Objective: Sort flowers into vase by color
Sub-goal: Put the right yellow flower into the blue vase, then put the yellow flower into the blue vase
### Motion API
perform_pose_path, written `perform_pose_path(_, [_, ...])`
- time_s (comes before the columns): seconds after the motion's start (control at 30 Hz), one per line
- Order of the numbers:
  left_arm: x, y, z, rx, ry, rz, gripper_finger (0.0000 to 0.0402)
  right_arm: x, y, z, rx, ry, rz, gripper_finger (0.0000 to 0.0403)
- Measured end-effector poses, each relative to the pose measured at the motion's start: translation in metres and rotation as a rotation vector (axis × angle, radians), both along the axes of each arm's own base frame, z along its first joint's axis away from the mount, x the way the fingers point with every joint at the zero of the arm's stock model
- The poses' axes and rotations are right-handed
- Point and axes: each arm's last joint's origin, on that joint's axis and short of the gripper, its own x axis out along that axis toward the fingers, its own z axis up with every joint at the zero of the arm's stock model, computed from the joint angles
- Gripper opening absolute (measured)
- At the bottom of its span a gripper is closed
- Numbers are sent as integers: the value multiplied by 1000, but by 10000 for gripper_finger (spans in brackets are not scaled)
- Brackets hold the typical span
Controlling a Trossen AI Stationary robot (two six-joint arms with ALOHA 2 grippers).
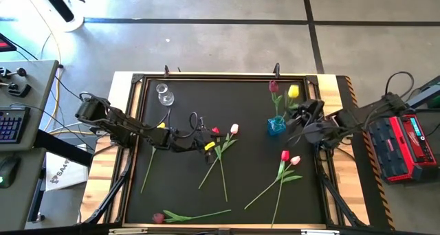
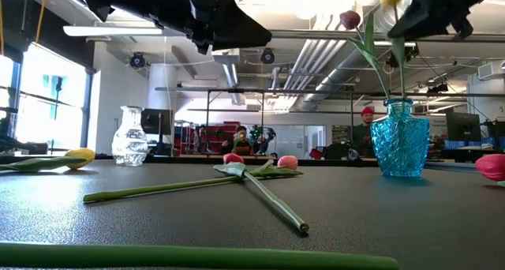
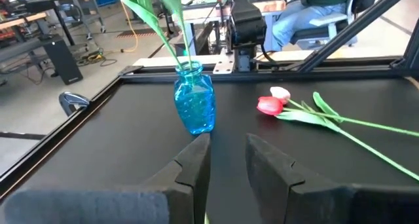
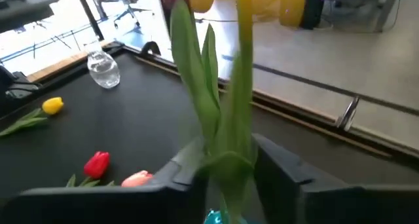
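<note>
Overhead, the right hand (image 1: 300, 113) at three o'clock merely nears the blue vase (image 1: 276, 126), yet its wrist view shows it open around a yellow tulip's (image 4: 245, 2) stem, while the left hand (image 3: 228, 160) hangs released mid-worktop (image 1: 254, 194).

Black-topped table (image 1: 240, 118) strewn with tulips
A blue vase (image 1: 276, 126), a clear glass vase (image 1: 164, 94) and loose flowers (image 1: 221, 149) rest on it.

Left pincer (image 1: 206, 143) slightly parted mid-table; right pincer (image 1: 297, 118) open at right.

Blue vase (image 1: 276, 126) mouth crowded by stems; mat (image 1: 247, 104) centre strewn with tulips.
</note>
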Motion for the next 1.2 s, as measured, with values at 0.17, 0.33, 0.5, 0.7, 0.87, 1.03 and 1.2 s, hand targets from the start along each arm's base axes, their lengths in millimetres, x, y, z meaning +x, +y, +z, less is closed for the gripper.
perform_pose_path(0.17, [0,0,-2,5,21,0,85,-1,1,-4,98,-37,1,180])
perform_pose_path(0.33, [-1,0,-3,9,31,0,85,-4,1,9,177,-101,16,216])
perform_pose_path(0.5, [-2,0,-4,15,52,-1,85,-10,1,28,235,-142,79,219])
perform_pose_path(0.7, [-17,-4,16,44,66,-24,85,-14,7,31,372,-99,213,206])
perform_pose_path(0.87, [-41,-2,37,25,119,-57,85,-6,22,13,471,-7,289,196])
perform_pose_path(1.03, [-64,-4,41,-75,210,-19,85,2,42,-9,556,102,326,184])
perform_pose_path(1.2, [-83,-14,25,-135,311,42,85,13,63,-24,536,127,346,174])
